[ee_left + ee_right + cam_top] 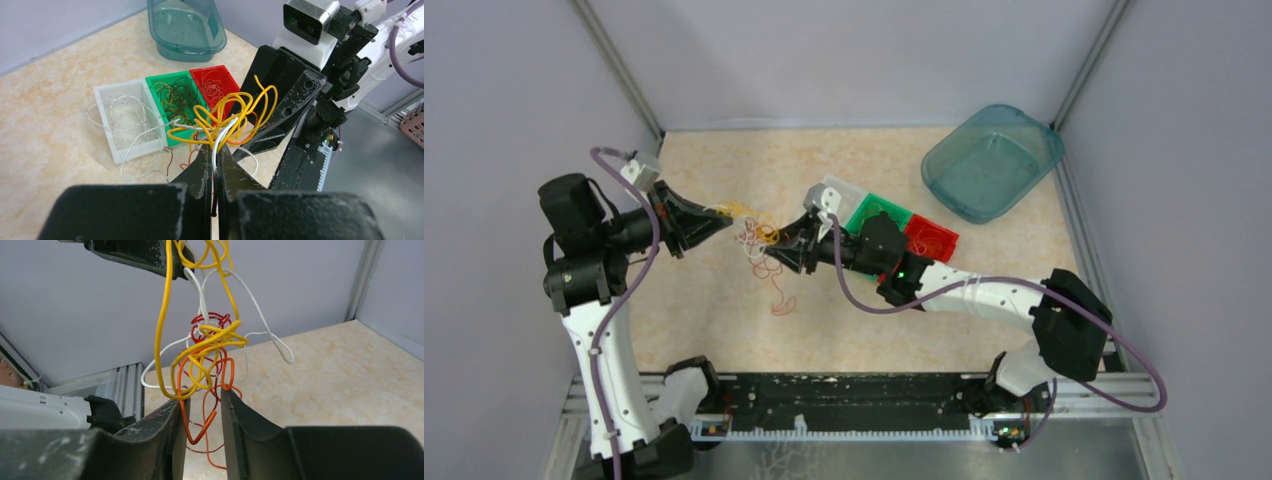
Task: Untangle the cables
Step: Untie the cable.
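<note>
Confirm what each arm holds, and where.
Left jaws pinch the cables by white and yellow strands at the tangle's top. Right jaws straddle the orange loop below, apart, nothing clamped.

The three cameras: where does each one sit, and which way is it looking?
Top external: fixed above and behind the arms, looking down at the table; both arms show.
Left wrist: on the left arm, facing the sorting trays; the left gripper shows, shut on the cables.
Right wrist: on the right arm, facing a grey wall; the right gripper shows, jaws open.
Shared: both wrist views see the cables and the other arm's gripper.
</note>
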You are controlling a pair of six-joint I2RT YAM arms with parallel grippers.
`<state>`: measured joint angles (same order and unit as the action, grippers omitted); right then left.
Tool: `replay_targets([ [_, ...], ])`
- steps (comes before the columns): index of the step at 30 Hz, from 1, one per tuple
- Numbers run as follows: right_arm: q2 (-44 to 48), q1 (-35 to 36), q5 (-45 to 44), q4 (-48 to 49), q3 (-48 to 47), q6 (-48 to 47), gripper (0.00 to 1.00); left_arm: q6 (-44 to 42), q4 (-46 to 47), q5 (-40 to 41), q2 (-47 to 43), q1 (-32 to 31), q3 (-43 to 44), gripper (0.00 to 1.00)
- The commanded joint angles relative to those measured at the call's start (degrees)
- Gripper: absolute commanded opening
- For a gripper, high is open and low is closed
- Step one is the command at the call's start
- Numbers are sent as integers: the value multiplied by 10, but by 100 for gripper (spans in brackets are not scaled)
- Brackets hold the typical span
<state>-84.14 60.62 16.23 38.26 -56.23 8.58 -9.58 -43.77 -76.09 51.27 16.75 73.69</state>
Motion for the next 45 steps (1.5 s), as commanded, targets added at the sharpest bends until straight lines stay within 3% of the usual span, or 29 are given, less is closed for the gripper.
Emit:
replay_targets([
  [1, -5, 5, -35, 75, -1, 5, 28, 7, 13, -8, -5, 0, 8, 0],
  [4, -7, 5, -52, 83, 11, 7, 21, 11, 16, -10, -5, -1, 8, 0],
  [9, -6, 5, -68, 90, 28, 10, 0, 19, 23, -4, -6, 0, 9, 0],
  [20, 121, 5, -149, 102, 161, 1, 0, 39, 73, 70, -7, -1, 7, 0],
  [28, 269, 2, -224, 44, 275, -3, 0, 52, 138, 267, -28, -1, -8, 0],
  [37, 500, -4, -305, -110, 351, 18, 0, 50, 203, 461, -46, 0, -36, 0],
  [45, 667, -5, -383, -273, 347, 12, 0, 42, 249, 537, -57, 0, -69, 0],
])
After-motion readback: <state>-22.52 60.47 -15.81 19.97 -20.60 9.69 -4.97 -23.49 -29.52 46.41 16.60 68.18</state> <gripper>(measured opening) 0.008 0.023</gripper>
